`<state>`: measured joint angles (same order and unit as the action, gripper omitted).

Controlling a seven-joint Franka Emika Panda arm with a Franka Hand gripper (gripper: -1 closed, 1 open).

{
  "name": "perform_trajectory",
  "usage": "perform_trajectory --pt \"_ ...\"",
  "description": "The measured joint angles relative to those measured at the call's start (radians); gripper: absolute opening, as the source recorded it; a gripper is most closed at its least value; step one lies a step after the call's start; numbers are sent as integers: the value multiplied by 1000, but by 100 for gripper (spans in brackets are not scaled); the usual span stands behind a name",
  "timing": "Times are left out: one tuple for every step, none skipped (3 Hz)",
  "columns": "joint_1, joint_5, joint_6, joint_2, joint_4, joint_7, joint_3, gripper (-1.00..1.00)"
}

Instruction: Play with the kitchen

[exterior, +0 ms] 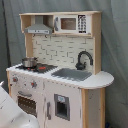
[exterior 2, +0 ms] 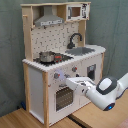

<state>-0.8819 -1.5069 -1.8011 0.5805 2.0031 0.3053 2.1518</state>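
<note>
The kitchen is a white and light-wood toy with a grey hood, dotted backsplash, black faucet, grey sink and a small metal pot on the stovetop. In the second exterior view the kitchen stands at the left and my white arm reaches in from the right. My gripper is at the kitchen's front, just below the knobs and at the top of the windowed oven door. In the first exterior view only a white part of the arm shows at the bottom left.
A toy microwave sits on the top shelf beside the hood. The kitchen stands on a wooden surface. A grey curtain hangs behind everything.
</note>
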Motion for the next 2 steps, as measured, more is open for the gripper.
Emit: perform_trajectory --pt "21 -58 12 -50 74 18 -26 100" --pt "40 -103 19 -101 143 48 -52 100"
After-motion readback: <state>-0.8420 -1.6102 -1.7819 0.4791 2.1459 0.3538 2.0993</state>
